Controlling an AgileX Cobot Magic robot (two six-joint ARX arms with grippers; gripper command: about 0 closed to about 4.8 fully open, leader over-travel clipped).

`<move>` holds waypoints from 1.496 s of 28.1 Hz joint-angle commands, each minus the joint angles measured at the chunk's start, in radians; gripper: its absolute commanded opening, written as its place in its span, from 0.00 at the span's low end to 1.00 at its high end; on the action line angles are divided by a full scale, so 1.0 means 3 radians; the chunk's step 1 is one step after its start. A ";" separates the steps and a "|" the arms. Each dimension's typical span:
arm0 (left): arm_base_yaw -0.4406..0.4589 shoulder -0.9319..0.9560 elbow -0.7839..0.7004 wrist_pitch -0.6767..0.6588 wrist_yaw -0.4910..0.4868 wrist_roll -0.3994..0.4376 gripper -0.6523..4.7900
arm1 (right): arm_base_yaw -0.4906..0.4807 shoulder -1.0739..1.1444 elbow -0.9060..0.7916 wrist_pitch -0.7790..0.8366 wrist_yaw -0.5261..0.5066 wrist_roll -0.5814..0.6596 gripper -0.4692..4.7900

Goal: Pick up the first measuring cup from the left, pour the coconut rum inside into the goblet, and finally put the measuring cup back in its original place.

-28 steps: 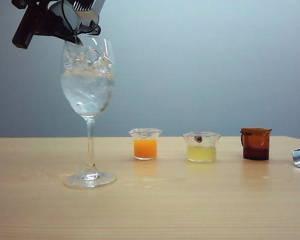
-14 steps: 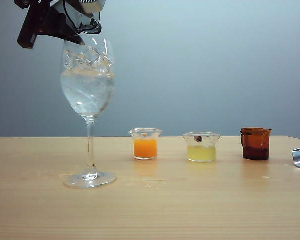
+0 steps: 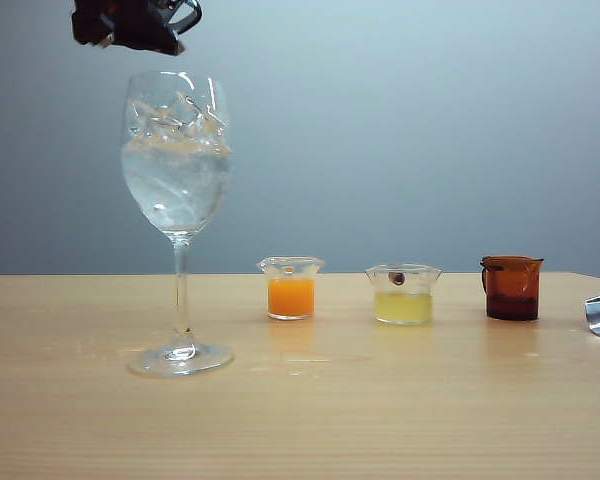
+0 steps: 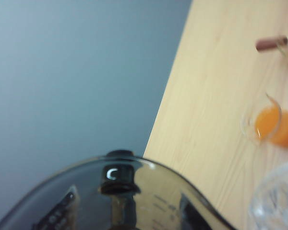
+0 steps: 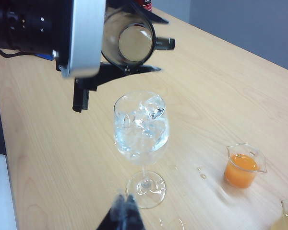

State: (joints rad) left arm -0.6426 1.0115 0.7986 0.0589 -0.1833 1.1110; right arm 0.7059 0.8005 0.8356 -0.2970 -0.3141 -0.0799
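The first measuring cup [image 5: 130, 42], smoky-grey and seemingly empty, is held on its side above the goblet [image 3: 176, 190] by the left end effector [image 5: 129, 40]. The right end effector [image 5: 124, 206] is seen closed, empty, high above the counter [image 3: 380, 400].

Table left of the goblet [image 3: 177, 200] lies open — the orange cup [image 3: 291, 288] stands right.

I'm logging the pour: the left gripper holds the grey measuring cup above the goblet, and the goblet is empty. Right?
Not quite. The left gripper does hold the measuring cup above the goblet, but the goblet is not empty: the exterior view shows ice cubes and clear liquid in its bowl.
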 commanded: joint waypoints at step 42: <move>0.1984 0.1397 0.0017 0.1612 0.2210 -0.3120 0.11 | 0.0000 -0.0034 0.0013 0.0006 -0.0010 -0.0010 0.08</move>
State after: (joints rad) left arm -0.0456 1.4147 0.7994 0.4969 0.4625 0.1886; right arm 0.7059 0.7944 0.8356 -0.3046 -0.3145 -0.0799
